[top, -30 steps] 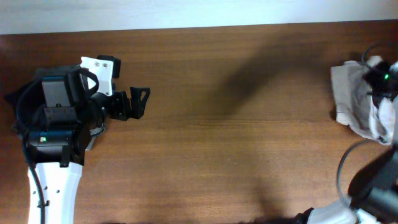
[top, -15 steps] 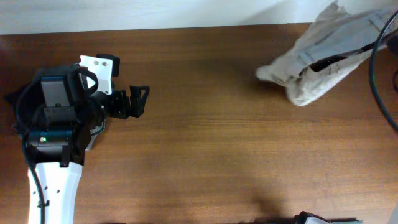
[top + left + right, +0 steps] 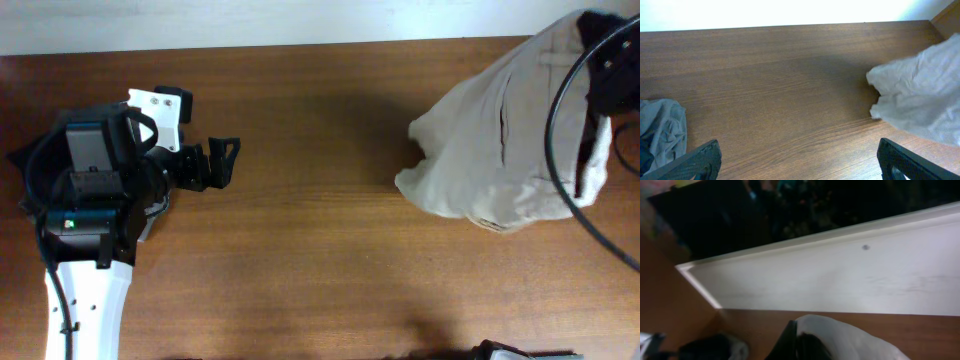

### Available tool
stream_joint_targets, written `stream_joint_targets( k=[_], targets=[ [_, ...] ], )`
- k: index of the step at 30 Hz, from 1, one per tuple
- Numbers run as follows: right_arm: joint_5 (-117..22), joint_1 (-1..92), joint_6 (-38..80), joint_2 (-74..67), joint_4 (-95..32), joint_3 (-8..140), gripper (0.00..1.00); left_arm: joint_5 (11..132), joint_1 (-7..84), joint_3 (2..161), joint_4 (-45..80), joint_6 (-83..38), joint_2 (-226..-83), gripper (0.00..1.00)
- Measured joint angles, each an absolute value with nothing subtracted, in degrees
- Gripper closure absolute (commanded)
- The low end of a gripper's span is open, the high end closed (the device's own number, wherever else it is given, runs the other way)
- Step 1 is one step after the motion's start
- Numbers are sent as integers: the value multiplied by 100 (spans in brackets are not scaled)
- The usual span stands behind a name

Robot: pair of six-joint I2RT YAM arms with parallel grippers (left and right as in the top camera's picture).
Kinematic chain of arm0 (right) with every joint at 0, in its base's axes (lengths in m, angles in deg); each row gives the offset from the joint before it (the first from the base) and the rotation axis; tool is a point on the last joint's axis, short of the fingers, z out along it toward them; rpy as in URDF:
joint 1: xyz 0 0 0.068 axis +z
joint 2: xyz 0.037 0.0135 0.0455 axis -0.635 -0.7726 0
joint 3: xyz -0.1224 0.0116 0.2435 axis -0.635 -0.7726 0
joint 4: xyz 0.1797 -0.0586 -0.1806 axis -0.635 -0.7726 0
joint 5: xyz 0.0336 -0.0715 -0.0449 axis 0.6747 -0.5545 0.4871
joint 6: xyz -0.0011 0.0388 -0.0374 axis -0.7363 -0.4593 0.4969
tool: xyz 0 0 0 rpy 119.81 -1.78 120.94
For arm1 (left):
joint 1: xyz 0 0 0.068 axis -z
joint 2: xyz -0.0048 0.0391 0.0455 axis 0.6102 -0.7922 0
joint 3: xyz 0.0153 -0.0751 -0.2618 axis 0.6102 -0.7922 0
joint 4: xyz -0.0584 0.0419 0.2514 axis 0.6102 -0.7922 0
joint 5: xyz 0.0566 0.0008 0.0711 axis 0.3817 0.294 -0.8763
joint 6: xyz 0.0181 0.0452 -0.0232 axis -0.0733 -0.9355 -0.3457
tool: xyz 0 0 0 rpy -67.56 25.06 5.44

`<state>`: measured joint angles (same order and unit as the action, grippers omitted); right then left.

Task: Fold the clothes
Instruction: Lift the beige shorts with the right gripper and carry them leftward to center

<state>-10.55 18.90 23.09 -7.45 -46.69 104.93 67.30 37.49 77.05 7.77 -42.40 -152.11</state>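
Pinches crumpled pale-beige shorts [image 3: 500, 140] in right gripper [image 3: 603, 62], left gripper [image 3: 228, 166] spread (grey cloth [image 3: 662, 131] visible from left wrist).

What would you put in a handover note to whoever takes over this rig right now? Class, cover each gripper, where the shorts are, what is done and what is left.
Left gripper: jaws open, empty, over the left side of the table.
Right gripper: shut on the shorts, near the far right corner.
Shorts: bunched and wrinkled, hanging from the right gripper over the table's right end, not spread flat. Cannot tell whether they touch the table.
Done: shorts picked up; no fold made.
Left: lay them flat, smooth them, then fold, probably with both arms.
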Motion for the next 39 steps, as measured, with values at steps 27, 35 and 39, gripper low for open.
stream_joint_targets(
  k=[27,35,39],
  targets=[
    [-51,1547,2183,-1130,-4975,11323,96,6727,3749,7705,831,-4240,-15096,1],
    [-795,3733,2749,-1980,-6162,11339,92,6725,3749,7705,857,-4240,-15096,1],
    [-1422,4813,3005,-2609,-6302,11339,83,6723,3749,7705,866,-4240,-15093,1]
  ],
)
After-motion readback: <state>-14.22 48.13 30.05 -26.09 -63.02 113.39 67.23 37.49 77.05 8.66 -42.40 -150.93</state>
